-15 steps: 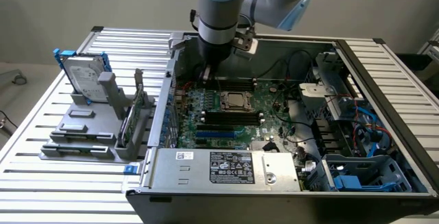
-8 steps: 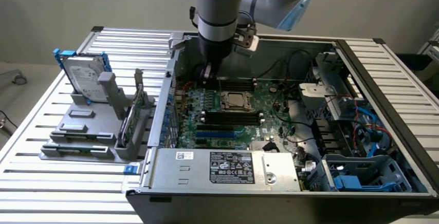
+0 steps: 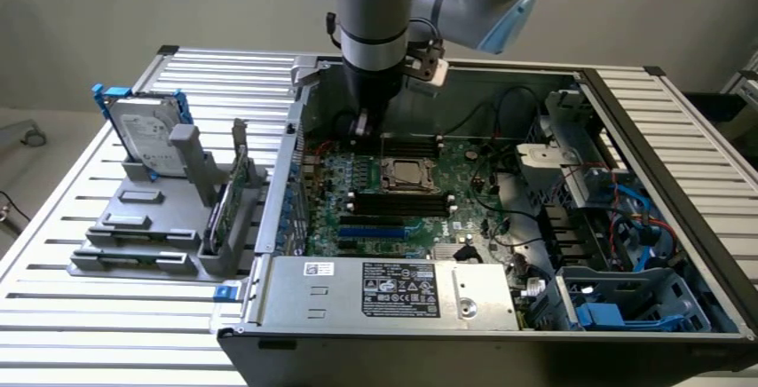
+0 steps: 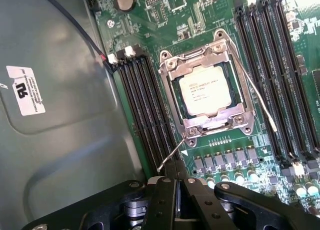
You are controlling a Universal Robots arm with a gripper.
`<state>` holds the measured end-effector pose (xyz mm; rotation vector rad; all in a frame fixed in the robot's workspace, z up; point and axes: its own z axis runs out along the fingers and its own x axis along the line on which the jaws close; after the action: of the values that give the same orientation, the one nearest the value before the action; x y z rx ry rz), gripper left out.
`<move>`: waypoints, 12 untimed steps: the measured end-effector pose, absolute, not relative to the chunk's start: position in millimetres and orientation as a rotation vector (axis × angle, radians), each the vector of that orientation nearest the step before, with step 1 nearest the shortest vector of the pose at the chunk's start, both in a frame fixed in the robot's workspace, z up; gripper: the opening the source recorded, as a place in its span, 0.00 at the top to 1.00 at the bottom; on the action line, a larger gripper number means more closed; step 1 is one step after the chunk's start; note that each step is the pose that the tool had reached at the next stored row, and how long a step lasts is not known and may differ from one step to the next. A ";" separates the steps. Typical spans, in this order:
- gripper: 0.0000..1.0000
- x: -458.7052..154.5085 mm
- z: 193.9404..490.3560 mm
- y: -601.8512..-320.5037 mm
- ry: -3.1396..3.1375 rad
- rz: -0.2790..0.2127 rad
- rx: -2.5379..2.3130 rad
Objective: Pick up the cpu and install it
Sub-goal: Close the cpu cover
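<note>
The cpu (image 4: 207, 92) is already sitting flat in the socket (image 4: 172, 64) near the middle of the motherboard (image 4: 145, 39), with the metal frame lying around its silver top. The gripper (image 4: 175, 166) is hanging low inside the computer case (image 3: 474, 360), its jaws pressed together and carrying nothing. The chip is lying just ahead of the jaw tips, past the socket's nearest corner, its sides running parallel with the memory slots (image 4: 145, 104). The tips are hovering just beside the free end of the thin wire lever (image 4: 172, 154).

Silver-grey cpu (image 4: 206, 92), perhaps dark-printed; green motherboard (image 4: 150, 27); black claw (image 4: 176, 170)
</note>
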<state>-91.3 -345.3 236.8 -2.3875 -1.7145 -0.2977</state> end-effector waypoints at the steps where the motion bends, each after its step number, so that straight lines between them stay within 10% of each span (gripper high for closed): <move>1: 0.89 -91.3 236.7 -345.2 -1.717 -0.305 -2.389; 12: 0.89 -89.8 231.1 -345.1 -1.644 -0.346 -2.460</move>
<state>-89.8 -345.1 231.1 -2.4597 -1.6445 -0.3460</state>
